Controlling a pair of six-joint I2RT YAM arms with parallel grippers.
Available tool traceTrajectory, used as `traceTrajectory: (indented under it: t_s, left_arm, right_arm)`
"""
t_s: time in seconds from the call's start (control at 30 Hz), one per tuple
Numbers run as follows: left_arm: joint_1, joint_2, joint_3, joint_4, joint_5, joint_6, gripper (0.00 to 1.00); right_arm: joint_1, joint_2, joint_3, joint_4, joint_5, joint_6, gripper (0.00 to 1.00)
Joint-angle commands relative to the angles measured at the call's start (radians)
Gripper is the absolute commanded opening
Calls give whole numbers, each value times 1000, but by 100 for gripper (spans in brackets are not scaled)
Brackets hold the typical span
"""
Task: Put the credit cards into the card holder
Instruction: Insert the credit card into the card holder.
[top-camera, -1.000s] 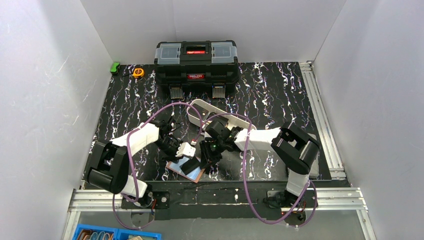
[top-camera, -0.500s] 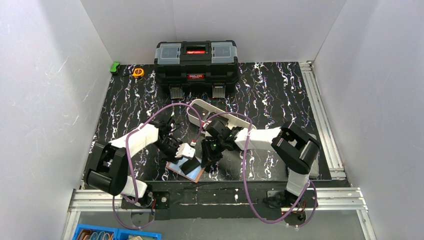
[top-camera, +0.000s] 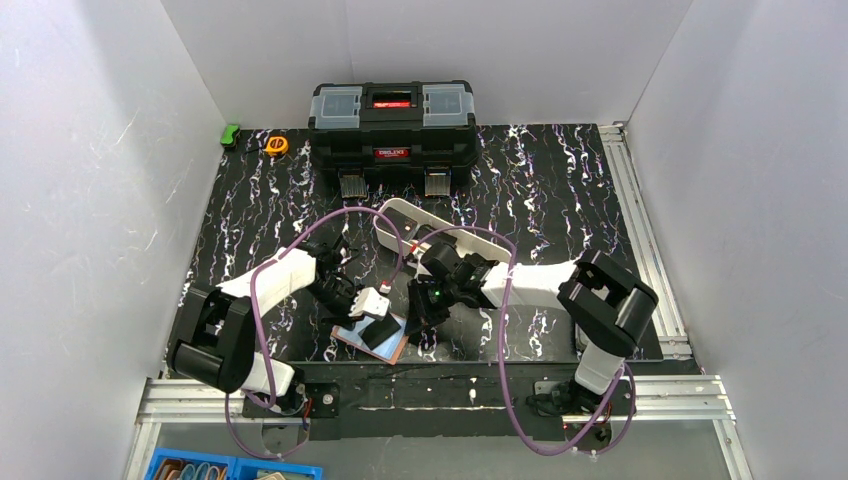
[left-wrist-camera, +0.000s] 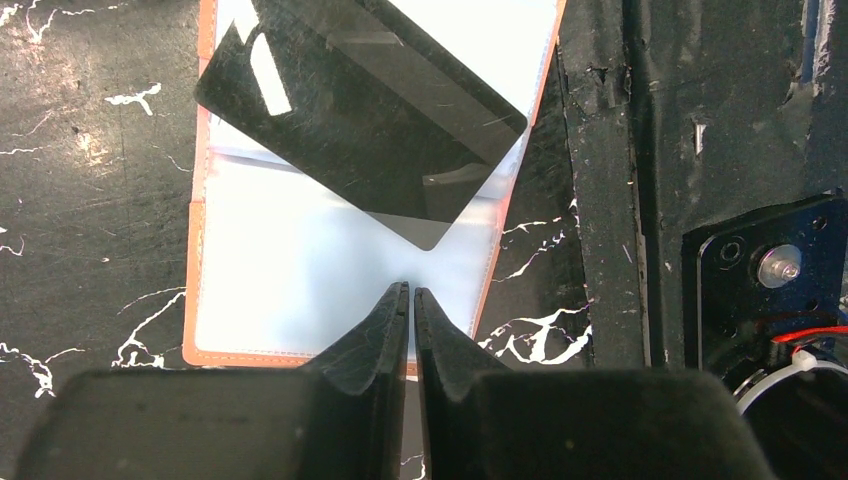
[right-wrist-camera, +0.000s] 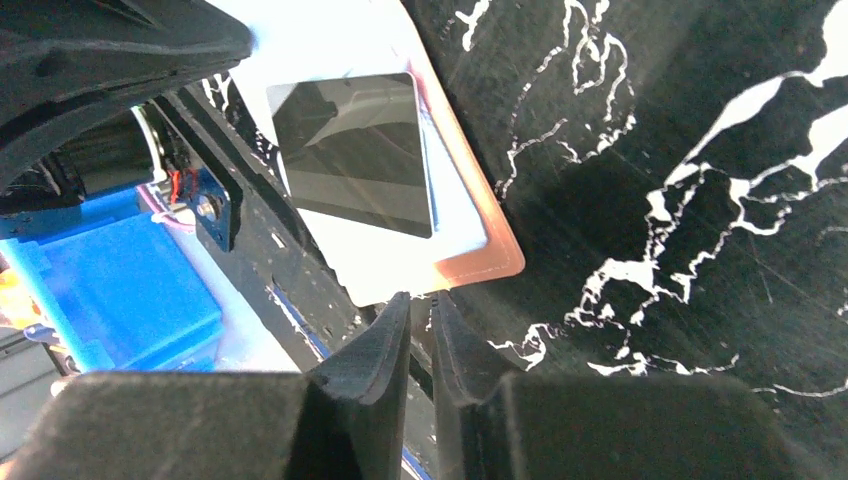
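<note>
Black card (left-wrist-camera: 365, 120) on open card holder (left-wrist-camera: 300, 295) | left claw (left-wrist-camera: 411, 290) together | right claw (right-wrist-camera: 418, 298) narrowed since (grip unclear)

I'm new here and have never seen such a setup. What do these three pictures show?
This is a robot: two arms bolted to the near edge of a table. The top picture looks down from above: left arm, right arm, a black toolbox at the back, a white oval tray mid-table. The other two come from cameras on the wrists, so each shows its own end effector, a two-finger pincer. Both hang by an open card holder with a dark card lying askew on it. The left end effector is shut, with nothing showing between its fingers. The right end effector has its fingers almost together at the holder's edge; whether they pinch it I cannot tell.
</note>
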Motion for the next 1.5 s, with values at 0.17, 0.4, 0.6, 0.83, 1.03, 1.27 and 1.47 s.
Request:
traceTrajectory:
  t_s: [0.17, 0.4, 0.6, 0.83, 1.03, 1.27, 1.47]
  left_arm:
    - [9, -25, 2, -40, 47, 2, 6]
    - [9, -26, 2, -36, 38, 7, 6]
    - [10, -28, -4, -32, 28, 16, 6]
    - [11, -29, -6, -27, 28, 20, 6]
    - [11, -31, -6, -26, 27, 20, 5]
    - [10, -33, -9, -24, 25, 23, 5]
    - [11, -34, -8, -25, 25, 25, 5]
  right_arm:
    - [-6, 19, 51, 87, -60, -15, 24]
    - [-7, 82, 86, 68, -75, -12, 30]
    - [-9, 101, 100, 64, -71, -8, 34]
    - [-10, 111, 110, 70, -66, -2, 33]
    - [-10, 121, 120, 74, -67, 1, 32]
    - [-10, 141, 144, 74, -68, 1, 29]
    - [-12, 144, 158, 65, -55, 4, 26]
